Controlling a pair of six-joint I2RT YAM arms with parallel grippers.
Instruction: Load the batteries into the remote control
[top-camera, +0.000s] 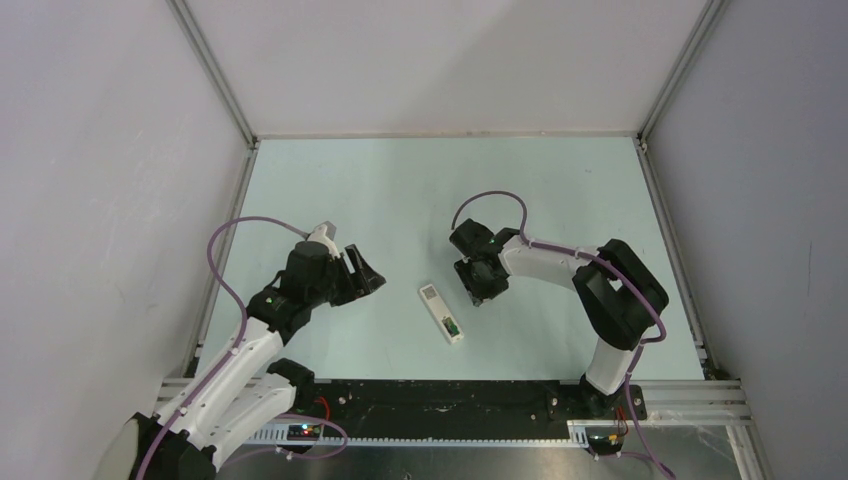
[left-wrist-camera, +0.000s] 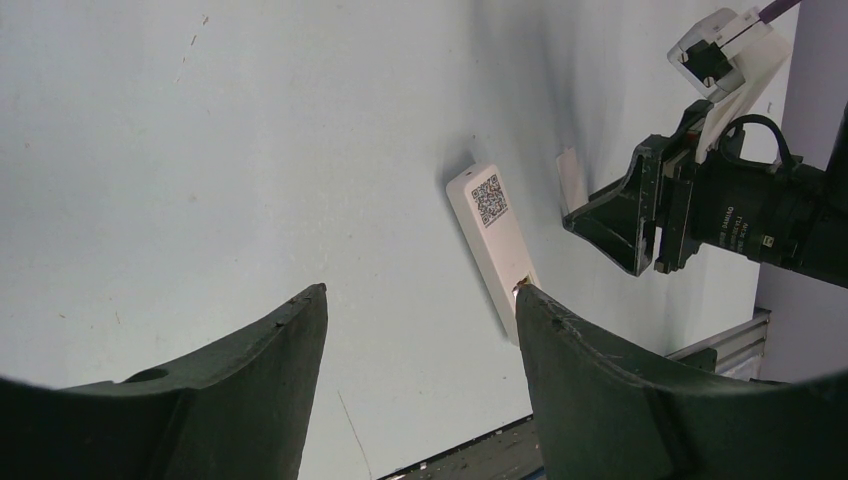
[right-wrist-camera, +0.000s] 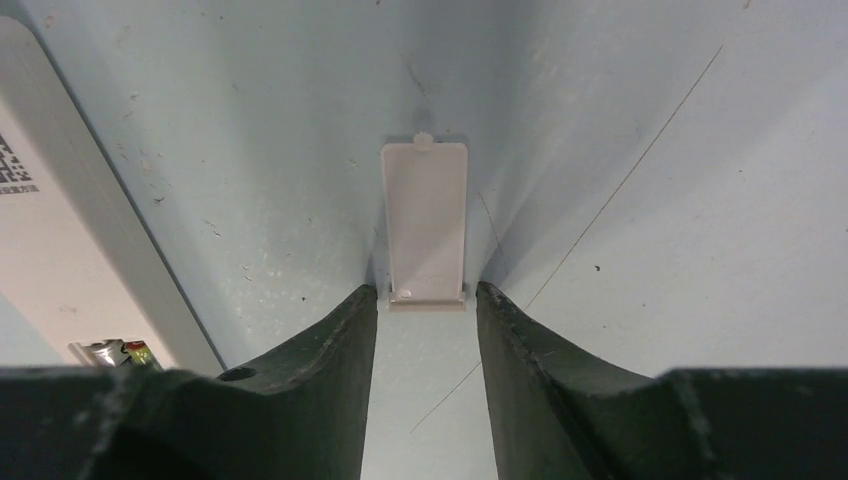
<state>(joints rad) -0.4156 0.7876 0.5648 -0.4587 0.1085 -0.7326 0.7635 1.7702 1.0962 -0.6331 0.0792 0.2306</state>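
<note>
The white remote control (top-camera: 441, 312) lies back up on the table, QR label towards the far end. A green battery (top-camera: 452, 327) sits in the open bay at its near end and also shows in the right wrist view (right-wrist-camera: 128, 352). I cannot make out the blackish battery. A small white bay cover (right-wrist-camera: 425, 220) lies flat just right of the remote. My right gripper (right-wrist-camera: 427, 290) is low over the table, narrowly open, with its tips flanking the cover's near end. My left gripper (left-wrist-camera: 420, 290) is wide open and empty, left of the remote (left-wrist-camera: 495, 245).
The pale table (top-camera: 400, 190) is walled by white panels with aluminium posts at the back corners. A black and metal rail (top-camera: 450, 400) runs along the near edge by the arm bases. The right gripper (left-wrist-camera: 610, 220) and the cover (left-wrist-camera: 570, 180) show in the left wrist view.
</note>
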